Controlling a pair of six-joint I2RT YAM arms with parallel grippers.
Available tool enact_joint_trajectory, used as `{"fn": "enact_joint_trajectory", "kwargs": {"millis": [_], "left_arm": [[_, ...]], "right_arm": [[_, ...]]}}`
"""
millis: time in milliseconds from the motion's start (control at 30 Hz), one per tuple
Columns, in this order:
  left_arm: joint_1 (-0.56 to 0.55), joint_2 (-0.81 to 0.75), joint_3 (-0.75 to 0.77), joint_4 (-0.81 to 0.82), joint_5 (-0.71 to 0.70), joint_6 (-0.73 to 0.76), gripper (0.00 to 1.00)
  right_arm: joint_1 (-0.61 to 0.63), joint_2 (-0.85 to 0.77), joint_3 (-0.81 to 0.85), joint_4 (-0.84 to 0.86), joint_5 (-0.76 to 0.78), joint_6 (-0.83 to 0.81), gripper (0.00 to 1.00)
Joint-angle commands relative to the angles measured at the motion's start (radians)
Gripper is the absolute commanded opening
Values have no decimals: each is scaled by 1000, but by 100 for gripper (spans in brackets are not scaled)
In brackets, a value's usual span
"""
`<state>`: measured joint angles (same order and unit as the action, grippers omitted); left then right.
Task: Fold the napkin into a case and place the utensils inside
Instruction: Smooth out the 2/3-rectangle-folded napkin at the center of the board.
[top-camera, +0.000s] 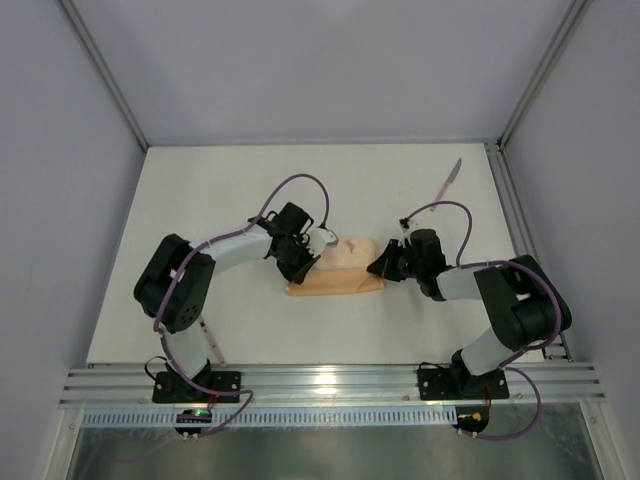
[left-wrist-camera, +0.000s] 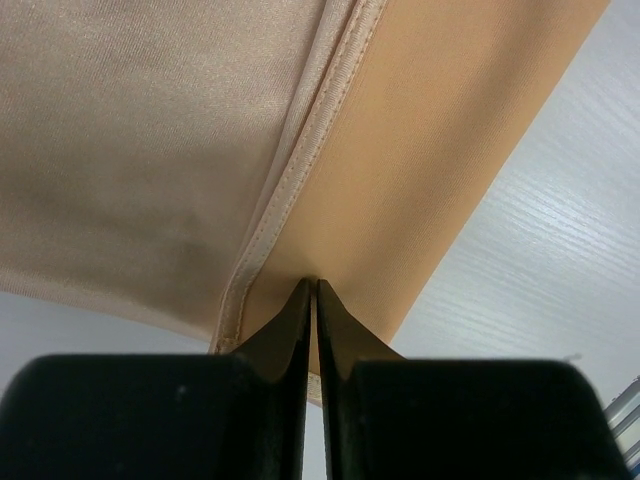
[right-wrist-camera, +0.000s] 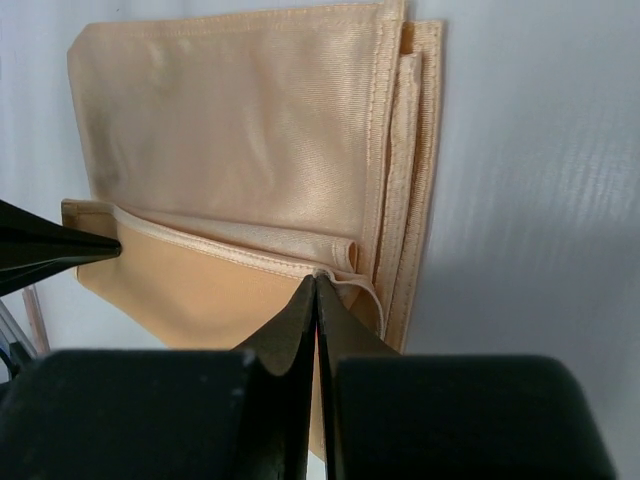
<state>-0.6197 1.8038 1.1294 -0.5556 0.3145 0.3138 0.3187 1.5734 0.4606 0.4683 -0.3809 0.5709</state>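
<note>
Noted white, faintly grained tabletop (top-camera: 210, 190) enclosed by pale grey walls (top-camera: 320, 60) — aluminium rail (top-camera: 330, 382) along near edge, second rail (top-camera: 510, 210) down right side, slanted frame posts (top-camera: 105, 75) at far corners — slotted white strip (top-camera: 330, 415) below near rail.

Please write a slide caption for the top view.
Folded napkin held by the left gripper and right gripper; the knife lies apart.

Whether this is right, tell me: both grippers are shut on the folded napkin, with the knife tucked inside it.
Wrong on the knife: the top external view shows it lying bare on the table, far right, apart from the napkin. The left gripper and right gripper are indeed shut on the folded napkin.
</note>
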Motion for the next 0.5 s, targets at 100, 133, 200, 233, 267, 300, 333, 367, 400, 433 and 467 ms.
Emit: {"fn": "enact_joint_trajectory", "kwargs": {"millis": [100,133,200,233,267,300,333,367,400,433,467], "left_arm": [[0,43,-8,-32,20,-16,4],[0,46,-6,-33,26,-18,4],[0,49,-3,-40,28,-21,4],[0,51,-2,-40,32,-22,5],[-2,54,0,-40,32,-25,5],[0,55,4,-41,34,-27,5],[-2,57,4,-41,34,-28,6],[-2,58,4,-41,35,-30,6],[-2,58,6,-43,37,-31,6],[0,58,4,-43,37,-32,6],[0,57,4,-43,35,-32,6]], "right_arm": [[-27,-26,-48,84,106,31,4],[-30,-38,-45,78,109,24,4],[-27,-90,-22,15,109,-15,4],[-27,-114,-14,-9,105,-28,4],[-24,-142,-5,-81,108,-63,4],[-3,-198,13,-123,120,-84,4],[14,-222,22,-161,143,-107,4],[32,-242,33,-236,149,-127,4],[69,-260,52,-273,152,-153,4],[85,-263,56,-298,152,-160,4],[97,-265,55,-321,140,-161,4]]}}
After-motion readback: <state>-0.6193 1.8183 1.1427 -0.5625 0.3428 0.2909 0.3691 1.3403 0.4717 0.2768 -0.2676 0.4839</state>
